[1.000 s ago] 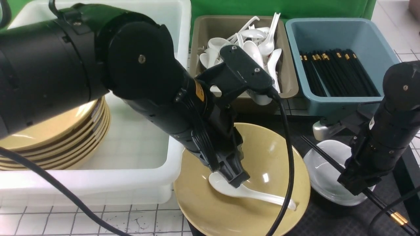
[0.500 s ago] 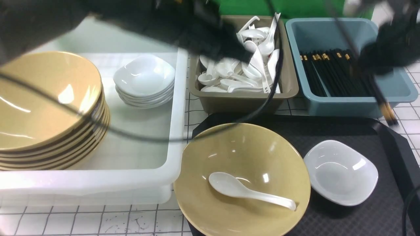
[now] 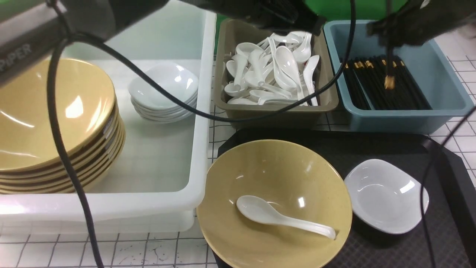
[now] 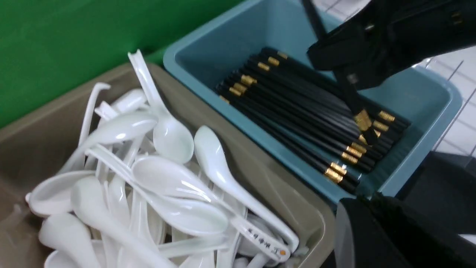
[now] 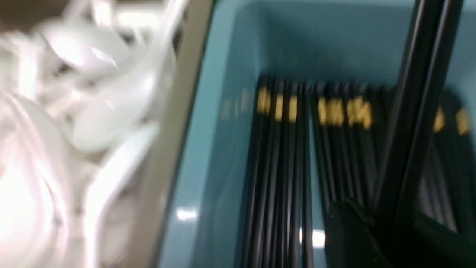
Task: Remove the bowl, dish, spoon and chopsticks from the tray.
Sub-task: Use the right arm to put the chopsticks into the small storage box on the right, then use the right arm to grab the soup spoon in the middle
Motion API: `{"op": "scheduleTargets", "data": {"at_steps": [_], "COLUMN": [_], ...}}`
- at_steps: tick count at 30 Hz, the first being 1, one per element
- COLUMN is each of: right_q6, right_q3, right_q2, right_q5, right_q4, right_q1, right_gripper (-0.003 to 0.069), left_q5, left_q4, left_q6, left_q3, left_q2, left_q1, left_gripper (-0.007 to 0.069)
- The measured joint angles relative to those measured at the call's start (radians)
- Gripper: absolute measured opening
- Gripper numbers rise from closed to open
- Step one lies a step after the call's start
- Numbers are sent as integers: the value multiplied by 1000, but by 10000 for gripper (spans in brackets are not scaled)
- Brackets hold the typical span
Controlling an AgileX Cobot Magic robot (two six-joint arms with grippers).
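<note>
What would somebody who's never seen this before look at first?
Probably the big yellow bowl in the middle near the front, with a white spoon lying inside it. Next, maybe the crowd of white spoons in the brown bin behind it. Then the right gripper, holding black chopsticks over the blue bin.

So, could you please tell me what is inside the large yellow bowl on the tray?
One white spoon lies in the bowl. The patch directly beneath it is covered and can't be seen.

Bright overhead-looking glare on the yellow bowl (image 3: 297, 160) — right wrist view blurred.
</note>
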Motion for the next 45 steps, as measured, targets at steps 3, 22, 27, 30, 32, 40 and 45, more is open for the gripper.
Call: {"op": "scheduleTargets", "data": {"at_steps": [3, 22, 27, 30, 32, 40, 45], "right_q6": [-8, -458, -508, -575, -611, -632, -632], "right_q3": [-20, -7, 105, 188, 229, 260, 260], "right_q2": [37, -285, -305, -300, -284, -155, -77], "right_q5": [72, 634, 638, 637, 637, 597, 591], "right_q4": [0, 137, 137, 135, 121, 23, 22], "right_q1": [0, 263, 421, 524, 578, 638, 638], "right_gripper": [268, 542, 540, 540, 540, 540, 540], "left_q5": [53, 497, 444, 408, 389, 335, 320], "left_q4": [35, 55, 29, 28, 28, 27, 26], "left_q6": [0, 15, 33, 34, 34, 34, 34], "left_q3": [-2, 441, 675, 782, 840, 951, 964], "left_q2": [-14, -607, -777, -857, -899, -966, -965], "left_q1": [1, 199, 199, 199, 199, 199, 199], "left_gripper": [-12, -12, -12, -12, -12, -12, -12]}}
